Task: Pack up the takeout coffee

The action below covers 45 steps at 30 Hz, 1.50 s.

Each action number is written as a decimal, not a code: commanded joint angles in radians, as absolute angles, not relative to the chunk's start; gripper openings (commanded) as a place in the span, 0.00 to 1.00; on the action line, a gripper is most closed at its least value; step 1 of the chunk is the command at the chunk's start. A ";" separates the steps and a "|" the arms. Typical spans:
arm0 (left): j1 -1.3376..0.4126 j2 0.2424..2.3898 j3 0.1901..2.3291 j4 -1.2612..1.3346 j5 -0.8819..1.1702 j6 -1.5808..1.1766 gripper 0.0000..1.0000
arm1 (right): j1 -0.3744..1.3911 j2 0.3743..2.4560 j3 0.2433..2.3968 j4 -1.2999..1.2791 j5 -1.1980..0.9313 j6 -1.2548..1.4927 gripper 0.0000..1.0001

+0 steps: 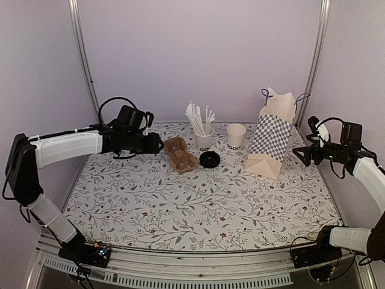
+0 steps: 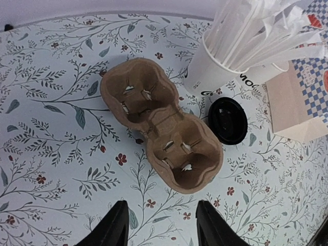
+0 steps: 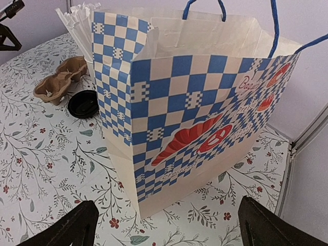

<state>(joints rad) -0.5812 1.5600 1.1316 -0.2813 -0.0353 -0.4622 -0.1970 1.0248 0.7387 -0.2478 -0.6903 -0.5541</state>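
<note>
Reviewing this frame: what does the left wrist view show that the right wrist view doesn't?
Left wrist only: the lettered side of the straw cup. Right wrist only: the open top of the checkered bag, its blue handles and the right fingers, wide apart. Both: the brown carrier, the black lid on the table, the straws and the left fingers, apart, empty.
</note>
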 commanded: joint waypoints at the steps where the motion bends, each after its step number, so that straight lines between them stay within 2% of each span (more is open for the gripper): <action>1: -0.601 1.640 1.199 -0.344 -0.052 -0.527 0.47 | -0.184 1.018 0.739 -0.266 -0.692 -0.575 0.99; 8: -0.608 1.730 1.229 -0.324 0.029 -0.540 0.47 | -0.156 1.042 0.746 -0.284 -0.696 -0.582 0.99; 12: -0.615 1.775 1.247 -0.324 0.010 -0.548 0.52 | -0.123 1.063 0.747 -0.296 -0.691 -0.600 0.99; 18: -0.615 1.853 1.285 -0.327 0.013 -0.556 0.54 | -0.106 1.066 0.741 -0.291 -0.664 -0.609 0.99; 36: -0.615 2.005 1.440 -0.385 -0.078 -0.553 0.43 | -0.086 1.089 0.744 -0.301 -0.654 -0.622 0.99; 45: -0.614 2.048 1.480 -0.424 -0.123 -0.520 0.43 | -0.071 1.111 0.747 -0.306 -0.635 -0.627 0.99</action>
<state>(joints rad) -0.6052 2.0235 1.4418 -0.3927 -0.0875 -0.5484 -0.0883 1.0958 0.7387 -0.2920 -0.6590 -0.6182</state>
